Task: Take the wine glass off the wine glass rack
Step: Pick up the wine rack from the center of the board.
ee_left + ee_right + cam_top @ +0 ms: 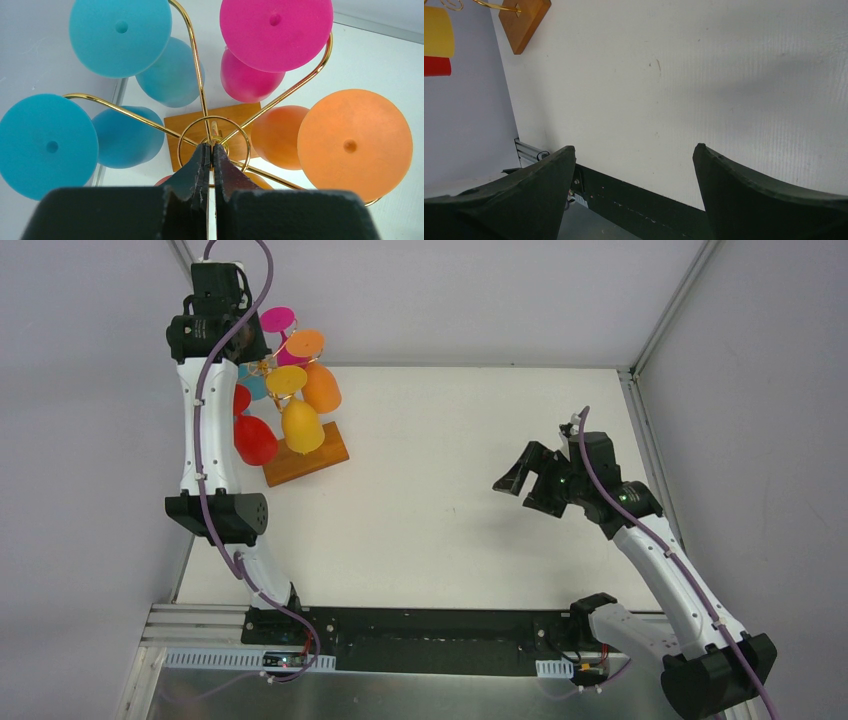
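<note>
The wine glass rack (272, 368) is a gold wire stand on an orange-brown wooden base (312, 462) at the table's far left. Several coloured wine glasses hang upside down on it: pink (278, 318), orange (322, 388), yellow (301, 426), red (255, 440) and blue. My left gripper (262, 362) is above the rack. In the left wrist view it (212, 146) is shut on the top of the rack's gold central stem, inside the wire ring (186, 134). My right gripper (520, 485) hovers open and empty over the table's right half; it also shows in the right wrist view (634, 150).
From above, the left wrist view shows the glass feet: light blue (120, 35), teal (47, 145), pink (275, 30) and orange (355, 145). The rack base corner (524, 22) shows far off in the right wrist view. Walls stand close behind and left of the rack.
</note>
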`<state>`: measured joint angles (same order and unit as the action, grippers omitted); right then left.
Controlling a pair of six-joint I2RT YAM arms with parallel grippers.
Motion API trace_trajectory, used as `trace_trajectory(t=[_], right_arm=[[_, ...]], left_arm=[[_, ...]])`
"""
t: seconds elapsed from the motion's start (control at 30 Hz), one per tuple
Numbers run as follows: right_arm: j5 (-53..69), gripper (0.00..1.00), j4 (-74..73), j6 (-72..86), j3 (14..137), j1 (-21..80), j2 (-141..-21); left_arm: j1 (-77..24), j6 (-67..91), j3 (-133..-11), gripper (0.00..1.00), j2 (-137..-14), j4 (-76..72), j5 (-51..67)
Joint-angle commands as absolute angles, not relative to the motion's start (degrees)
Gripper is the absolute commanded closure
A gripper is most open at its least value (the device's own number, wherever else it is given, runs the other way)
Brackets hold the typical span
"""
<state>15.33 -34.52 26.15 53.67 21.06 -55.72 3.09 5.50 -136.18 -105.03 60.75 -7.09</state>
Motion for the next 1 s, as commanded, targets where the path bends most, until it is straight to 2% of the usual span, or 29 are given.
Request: trace_trajectory(t=[0.0,0.97], right_arm=[[14.9,0.09,-33.6,26.4,55.6,21.6,-55.8],[13.6,0.09,-33.5,27.2,55.9,23.4,-56.0]], left_arm=[[3.4,5.8,-135.5,1.00,-101.6,60.8,-7.4],[3.8,7.4,-144.7,1.00,-101.0,61.7,-5.7]])
